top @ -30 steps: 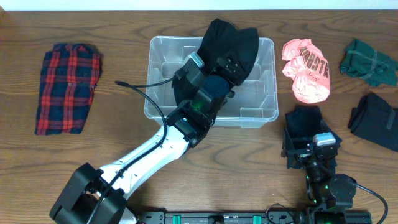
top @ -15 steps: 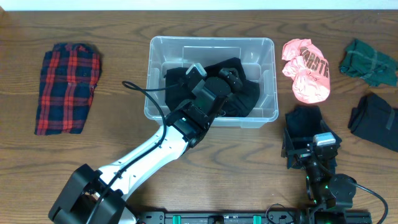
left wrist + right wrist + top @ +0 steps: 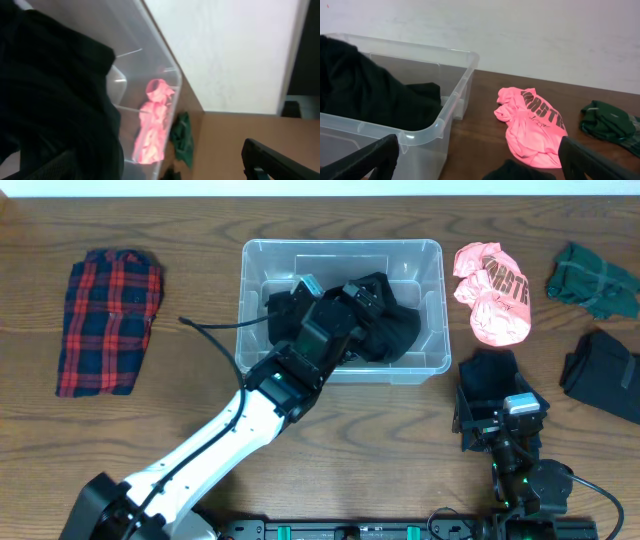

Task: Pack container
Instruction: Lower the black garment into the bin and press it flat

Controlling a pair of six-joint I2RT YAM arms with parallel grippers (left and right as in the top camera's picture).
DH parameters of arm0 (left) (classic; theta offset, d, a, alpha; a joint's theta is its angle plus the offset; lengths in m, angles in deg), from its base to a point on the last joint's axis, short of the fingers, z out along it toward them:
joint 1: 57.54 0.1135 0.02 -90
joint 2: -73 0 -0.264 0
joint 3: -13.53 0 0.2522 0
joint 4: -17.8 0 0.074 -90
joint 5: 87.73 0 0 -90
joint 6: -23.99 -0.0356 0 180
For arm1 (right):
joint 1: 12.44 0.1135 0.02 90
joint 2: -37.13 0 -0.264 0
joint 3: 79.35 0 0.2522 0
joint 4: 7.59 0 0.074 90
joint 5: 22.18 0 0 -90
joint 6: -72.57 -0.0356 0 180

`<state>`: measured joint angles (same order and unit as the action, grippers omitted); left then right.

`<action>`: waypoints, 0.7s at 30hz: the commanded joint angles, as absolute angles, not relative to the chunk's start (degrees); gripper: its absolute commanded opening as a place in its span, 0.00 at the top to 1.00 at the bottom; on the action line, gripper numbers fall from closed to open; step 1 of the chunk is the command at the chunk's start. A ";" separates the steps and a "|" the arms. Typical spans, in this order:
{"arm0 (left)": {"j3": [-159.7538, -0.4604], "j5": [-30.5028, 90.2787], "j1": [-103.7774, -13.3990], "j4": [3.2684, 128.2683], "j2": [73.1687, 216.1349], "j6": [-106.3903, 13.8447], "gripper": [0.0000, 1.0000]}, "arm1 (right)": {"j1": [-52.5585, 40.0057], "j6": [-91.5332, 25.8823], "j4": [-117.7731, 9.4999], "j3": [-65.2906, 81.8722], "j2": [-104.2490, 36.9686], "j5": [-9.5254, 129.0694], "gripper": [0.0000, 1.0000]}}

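The clear plastic container (image 3: 340,246) stands at the middle back of the table; it also shows in the right wrist view (image 3: 422,134) and the left wrist view (image 3: 145,55). A black garment (image 3: 388,330) lies bunched inside it, toward the right, and fills the left of the left wrist view (image 3: 50,100). My left gripper (image 3: 338,292) is above the container, over the garment with its jaws apart; only one finger shows in its wrist view. My right gripper (image 3: 500,412) is open and empty at the front right, well above the table (image 3: 480,160).
A pink shirt (image 3: 492,295) lies right of the container. A green cloth (image 3: 592,280) and a black cloth (image 3: 605,375) lie at the far right. Another black cloth (image 3: 488,370) lies just ahead of my right gripper. A red plaid shirt (image 3: 108,320) lies at the far left.
My left gripper brought the black garment down from above the rim into the container, let it settle there, and shifted slightly toward the front. The right arm has not moved.
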<state>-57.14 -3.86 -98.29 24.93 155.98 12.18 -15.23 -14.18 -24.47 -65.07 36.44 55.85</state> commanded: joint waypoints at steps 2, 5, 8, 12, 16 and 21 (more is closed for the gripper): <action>-58.12 -3.09 -97.92 24.01 151.94 10.50 0.02 | -15.75 -13.50 -24.53 -65.27 36.75 55.98 0.01; -58.12 -3.07 -97.72 24.05 151.44 8.99 0.02 | -15.75 -13.50 -24.53 -65.27 36.75 56.00 0.01; -58.12 -3.05 -97.72 24.49 151.44 8.58 0.02 | -15.75 -13.50 -24.53 -65.27 36.75 55.98 0.01; -58.12 -4.62 -97.48 24.47 151.44 2.74 0.02 | -15.75 -13.50 -24.53 -65.27 36.75 55.98 0.01; -58.12 -7.16 -95.95 25.13 151.44 -5.50 0.02 | -15.75 -13.50 -24.53 -65.27 36.75 55.98 0.01; -58.12 -1.35 -95.17 27.42 151.44 -20.78 0.20 | -15.75 -13.50 -24.53 -65.27 36.75 56.00 0.01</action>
<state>-57.16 -4.27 -95.32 26.52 151.59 -8.10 -15.23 -14.18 -24.47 -65.07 36.44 55.85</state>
